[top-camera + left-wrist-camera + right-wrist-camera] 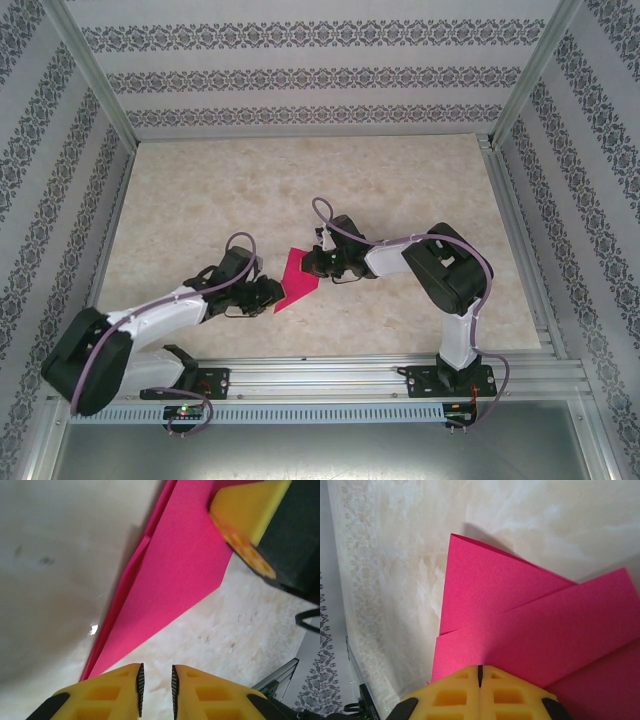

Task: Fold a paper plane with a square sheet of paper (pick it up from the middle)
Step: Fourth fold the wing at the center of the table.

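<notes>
Top view: pink paper [296, 279] sat at frame centre, its folds unreadable. Left wrist view showed the left gripper [156, 680] at the bottom edge, fingers slightly parted and empty, paper just beyond. Right wrist view showed overlapping flaps, with the right gripper [480, 675] fingers pressed together, pressing down on the paper.

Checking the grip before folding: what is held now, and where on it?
The right gripper holds nothing, only pressing on the folded magenta-pink paper from above; left gripper holds nothing.
</notes>
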Robot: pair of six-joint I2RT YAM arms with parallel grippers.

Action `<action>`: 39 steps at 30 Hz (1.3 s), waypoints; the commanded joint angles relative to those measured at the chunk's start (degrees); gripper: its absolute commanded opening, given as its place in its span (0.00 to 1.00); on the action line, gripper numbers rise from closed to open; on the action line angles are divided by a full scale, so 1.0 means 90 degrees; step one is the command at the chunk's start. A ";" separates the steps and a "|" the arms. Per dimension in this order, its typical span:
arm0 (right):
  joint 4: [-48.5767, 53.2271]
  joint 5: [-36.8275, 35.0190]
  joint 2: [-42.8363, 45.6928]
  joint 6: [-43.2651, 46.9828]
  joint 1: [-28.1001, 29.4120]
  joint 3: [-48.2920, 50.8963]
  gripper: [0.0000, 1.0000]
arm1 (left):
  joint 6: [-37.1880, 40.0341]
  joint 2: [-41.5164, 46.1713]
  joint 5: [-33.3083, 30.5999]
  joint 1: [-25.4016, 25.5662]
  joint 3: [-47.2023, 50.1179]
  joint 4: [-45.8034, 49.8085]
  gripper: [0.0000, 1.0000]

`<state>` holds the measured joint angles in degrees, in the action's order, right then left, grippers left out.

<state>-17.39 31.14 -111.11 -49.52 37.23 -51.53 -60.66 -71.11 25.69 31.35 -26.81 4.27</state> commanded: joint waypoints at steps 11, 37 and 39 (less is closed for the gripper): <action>0.1788 -0.0397 -0.0335 0.1041 -0.0154 -0.0328 0.03 | 0.0445 -0.0501 0.0097 -0.0076 0.0273 0.0677 0.23; 0.4239 0.0300 0.0127 0.3682 -0.0255 -0.2149 0.11 | 0.1394 -0.0347 -0.1052 -0.0121 -0.1434 0.2152 0.29; 0.4083 0.0194 0.0429 0.3371 -0.0272 -0.2032 0.16 | 0.1473 -0.0511 -0.1057 -0.0121 -0.1573 0.2133 0.29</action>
<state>19.25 33.63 -112.79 -16.97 35.35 -69.73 -50.13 -74.39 17.41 30.98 -39.00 21.47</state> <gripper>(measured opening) 0.154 0.292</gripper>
